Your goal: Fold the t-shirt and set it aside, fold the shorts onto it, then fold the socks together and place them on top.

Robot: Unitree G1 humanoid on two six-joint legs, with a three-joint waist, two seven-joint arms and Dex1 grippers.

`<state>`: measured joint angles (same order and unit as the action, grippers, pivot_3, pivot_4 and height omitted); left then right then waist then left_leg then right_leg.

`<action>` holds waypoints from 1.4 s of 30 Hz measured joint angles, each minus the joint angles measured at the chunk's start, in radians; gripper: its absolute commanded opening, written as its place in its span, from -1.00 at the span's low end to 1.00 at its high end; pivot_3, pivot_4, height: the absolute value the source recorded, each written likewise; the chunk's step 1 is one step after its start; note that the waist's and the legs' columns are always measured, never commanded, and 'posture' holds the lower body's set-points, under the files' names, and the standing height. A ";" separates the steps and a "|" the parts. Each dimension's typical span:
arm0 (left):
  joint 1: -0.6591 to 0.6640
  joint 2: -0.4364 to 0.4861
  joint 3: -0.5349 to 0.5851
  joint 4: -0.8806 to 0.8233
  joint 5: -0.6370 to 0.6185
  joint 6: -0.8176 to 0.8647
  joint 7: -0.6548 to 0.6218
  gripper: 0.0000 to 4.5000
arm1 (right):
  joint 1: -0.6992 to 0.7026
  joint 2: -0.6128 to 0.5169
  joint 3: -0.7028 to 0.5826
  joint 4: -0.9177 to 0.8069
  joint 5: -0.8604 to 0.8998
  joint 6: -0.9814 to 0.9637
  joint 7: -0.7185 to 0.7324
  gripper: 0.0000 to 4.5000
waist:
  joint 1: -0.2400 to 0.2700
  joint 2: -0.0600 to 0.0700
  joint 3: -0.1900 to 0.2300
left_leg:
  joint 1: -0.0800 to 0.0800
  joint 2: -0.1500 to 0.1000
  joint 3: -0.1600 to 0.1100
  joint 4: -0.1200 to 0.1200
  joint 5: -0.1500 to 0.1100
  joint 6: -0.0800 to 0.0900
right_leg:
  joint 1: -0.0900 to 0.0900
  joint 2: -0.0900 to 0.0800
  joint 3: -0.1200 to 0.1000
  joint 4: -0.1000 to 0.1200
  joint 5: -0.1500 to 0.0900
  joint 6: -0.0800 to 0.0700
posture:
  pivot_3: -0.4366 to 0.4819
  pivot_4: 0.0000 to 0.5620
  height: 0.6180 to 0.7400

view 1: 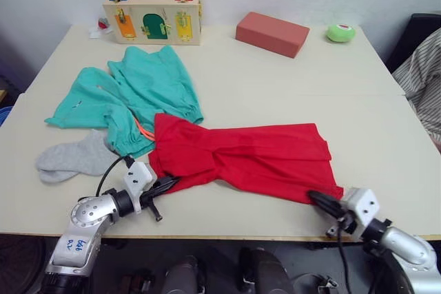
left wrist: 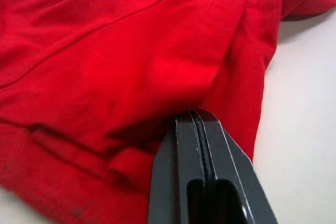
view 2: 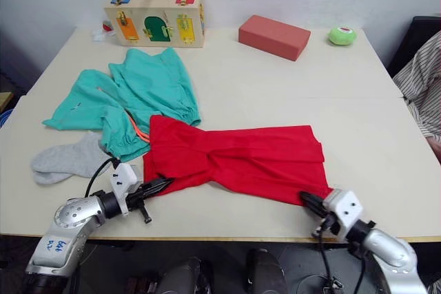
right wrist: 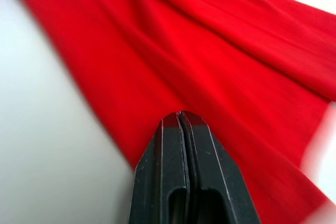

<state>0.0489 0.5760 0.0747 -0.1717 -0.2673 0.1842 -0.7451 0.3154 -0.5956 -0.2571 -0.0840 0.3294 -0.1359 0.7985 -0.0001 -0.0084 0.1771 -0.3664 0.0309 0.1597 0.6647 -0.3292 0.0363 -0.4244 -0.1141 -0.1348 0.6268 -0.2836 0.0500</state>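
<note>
Left eye view: t-shirt fold begun, unfinished.
Lower centre on counter; left end effector and right end effector each clamped on its edge. Shorts, socks unfolded, left.

T-shirt: bright red. Shorts: teal-green, orange drawstring. Socks: light grey. Block: brick red. Grippers' fingers: black.

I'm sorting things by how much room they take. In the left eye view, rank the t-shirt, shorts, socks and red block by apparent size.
1. t-shirt
2. shorts, close to the t-shirt in spread, so that order is unsure
3. socks
4. red block, farther from the camera, so it may be bigger than it looks.
</note>
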 measured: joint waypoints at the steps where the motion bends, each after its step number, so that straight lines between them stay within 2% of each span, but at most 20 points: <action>1: 0.004 0.010 0.002 0.000 -0.002 0.000 -0.006 -1.00 | -0.001 -0.005 -0.015 0.015 0.008 -0.006 0.008 -0.99 | -0.001 0.000 0.000 | 0.000 0.000 0.000 0.000 0.000 0.000 | 0.000 0.000 0.000 0.000 0.000 0.000 | -0.05 -0.47 1.00; 7: 0.037 0.082 0.060 0.036 -0.047 -0.046 -0.115 -1.00 | -0.021 -0.061 -0.103 0.099 0.056 0.014 0.053 -0.99 | -0.002 0.001 0.000 | -0.001 0.000 0.000 0.000 0.000 0.000 | -0.001 0.000 0.000 0.000 0.000 0.000 | -0.05 -0.47 1.00; 10: 0.039 0.104 0.086 0.063 -0.091 -0.062 -0.187 -1.00 | -0.051 -0.087 -0.120 0.087 0.136 0.101 0.087 -0.99 | -0.003 0.002 0.000 | -0.001 0.000 0.000 0.000 0.000 0.000 | -0.001 0.000 0.000 0.000 0.000 0.000 | -0.05 -0.47 1.00; 11: 0.039 0.107 0.097 0.062 -0.112 -0.062 -0.209 -1.00 | -0.064 -0.102 -0.130 0.079 0.169 0.140 0.099 -0.92 | -0.003 0.002 0.000 | -0.001 0.000 0.000 0.000 0.000 0.000 | -0.002 0.000 0.000 0.000 0.000 0.000 | -0.05 -0.47 1.00; 12: 0.038 0.112 0.114 0.062 -0.147 -0.056 -0.240 -1.00 | -0.086 -0.131 -0.143 0.067 0.209 0.194 0.118 -0.82 | -0.002 0.002 0.000 | -0.001 0.000 0.000 0.000 0.000 0.000 | -0.002 0.000 0.000 0.000 0.000 0.000 | -0.05 -0.47 1.00; 15: 0.020 0.146 0.153 0.054 -0.218 -0.027 -0.295 -0.74 | -0.188 -0.267 -0.140 0.058 0.278 0.343 0.188 -0.42 | -0.004 0.002 0.001 | -0.001 0.000 0.000 0.001 0.001 0.001 | -0.002 0.000 0.000 0.001 0.000 0.000 | -0.05 -0.47 1.00; 16: -0.002 0.155 0.167 0.045 -0.239 -0.008 -0.300 -0.62 | -0.272 -0.318 -0.128 0.090 0.279 0.391 0.211 -0.27 | -0.003 0.003 0.002 | -0.002 0.000 0.000 0.001 0.001 0.002 | -0.002 0.000 0.000 0.000 0.000 -0.001 | -0.05 -0.47 1.00; 18: -0.069 0.168 0.188 -0.001 -0.306 0.051 -0.302 -0.32 | -0.524 -0.409 -0.050 0.226 0.243 0.469 0.253 0.05 | -0.010 0.003 0.003 | -0.003 0.000 0.000 0.003 0.002 0.003 | -0.002 -0.001 0.000 0.000 0.002 -0.001 | -0.05 -0.47 1.00; 21: -0.139 0.164 0.195 -0.082 -0.402 0.129 -0.292 0.11 | -0.810 -0.437 0.080 0.400 0.152 0.540 0.308 0.53 | -0.009 0.003 0.003 | -0.003 0.000 -0.001 0.000 0.003 0.000 | -0.002 0.000 -0.002 0.000 0.001 -0.003 | -0.05 -0.47 1.00; 24: -0.187 0.136 0.176 -0.124 -0.478 0.225 -0.253 0.53 | -1.029 -0.380 0.255 0.649 0.013 0.562 0.379 0.99 | -0.006 0.002 0.003 | -0.006 0.000 0.001 0.001 0.005 -0.001 | -0.004 0.001 -0.002 0.000 0.001 -0.003 | -0.05 -0.47 1.00; 27: -0.228 0.124 0.166 -0.153 -0.535 0.290 -0.219 0.96 | -1.168 -0.309 0.350 0.858 -0.090 0.548 0.411 1.00 | -0.005 0.003 0.004 | -0.007 0.000 0.002 0.001 0.006 0.000 | -0.004 0.001 -0.002 0.000 0.001 -0.002 | -0.05 -0.47 1.00; 31: -0.242 0.105 0.161 -0.192 -0.576 0.328 -0.192 0.99 | -1.343 -0.235 0.409 1.075 -0.208 0.515 0.396 1.00 | -0.013 0.003 0.004 | -0.007 0.000 0.003 0.004 0.006 0.000 | -0.004 0.001 -0.001 0.000 0.002 0.000 | -0.05 -0.47 1.00; 35: -0.240 0.100 0.155 -0.214 -0.571 0.324 -0.187 0.99 | -1.403 -0.174 0.429 1.201 -0.295 0.463 0.366 1.00 | -0.019 0.003 0.004 | -0.007 0.000 0.002 0.004 0.006 -0.001 | -0.004 0.002 -0.001 0.001 0.002 0.000 | -0.05 -0.47 1.00; 38: -0.231 0.098 0.149 -0.215 -0.553 0.308 -0.187 1.00 | -1.416 -0.145 0.438 1.250 -0.330 0.438 0.379 0.72 | -0.026 0.003 0.004 | -0.007 0.000 0.002 0.004 0.006 -0.001 | -0.004 0.002 0.000 0.001 0.002 0.000 | -0.05 -0.47 1.00; 42: -0.230 0.093 0.141 -0.216 -0.540 0.291 -0.189 1.00 | -1.438 -0.122 0.440 1.280 -0.368 0.408 0.384 0.09 | -0.030 0.003 0.004 | -0.007 0.000 0.002 0.003 0.006 -0.001 | -0.004 0.002 0.000 0.001 0.002 0.000 | -0.05 -0.47 1.00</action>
<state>-0.1813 0.6687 0.2154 -0.3873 -0.8073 0.4751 -0.9341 -1.1228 -0.7173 0.1829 1.1961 -0.0390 0.2726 1.1824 -0.0297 -0.0055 0.1809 -0.3729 0.0311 0.1620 0.6680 -0.3227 0.0351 -0.4282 -0.1119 -0.1352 0.6278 -0.2817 0.0497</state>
